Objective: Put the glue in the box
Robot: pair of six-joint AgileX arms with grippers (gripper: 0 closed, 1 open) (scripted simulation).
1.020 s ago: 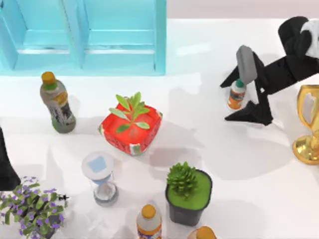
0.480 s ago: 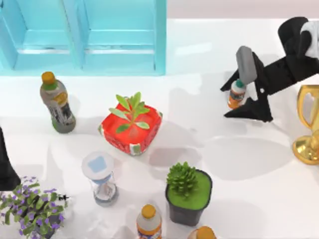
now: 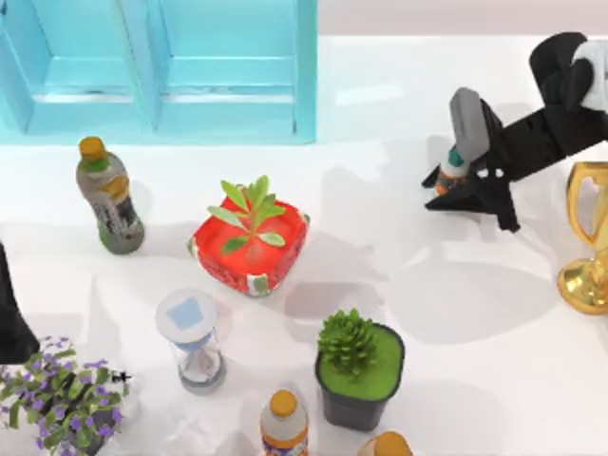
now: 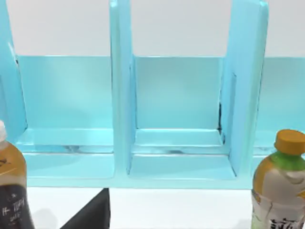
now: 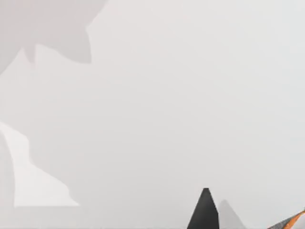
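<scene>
The glue [image 3: 452, 169], a small white bottle with a green cap and an orange label, stands at the table's right back. My right gripper [image 3: 431, 191] reaches in from the right, and its black fingers [image 3: 462, 199] press on either side of the bottle. An orange sliver of the glue [image 5: 291, 220] shows beside one dark fingertip [image 5: 205, 211] in the right wrist view. The light blue box [image 3: 306, 85] stands at the back left with upright dividers [image 4: 120, 95]. My left arm [image 3: 9, 318] is parked at the left edge.
Along the left side stand a drink bottle [image 3: 109, 196] and purple flowers [image 3: 59, 391]. A red planter [image 3: 250, 237], an hourglass [image 3: 193, 339] and a green pot plant [image 3: 358, 368] fill the middle. More bottles [image 3: 284, 425] line the front edge. A gold trophy [image 3: 589, 237] is far right.
The right gripper's fingers have closed in from wide apart onto the glue. The bottle has shifted slightly toward the back. The left arm has not moved.
</scene>
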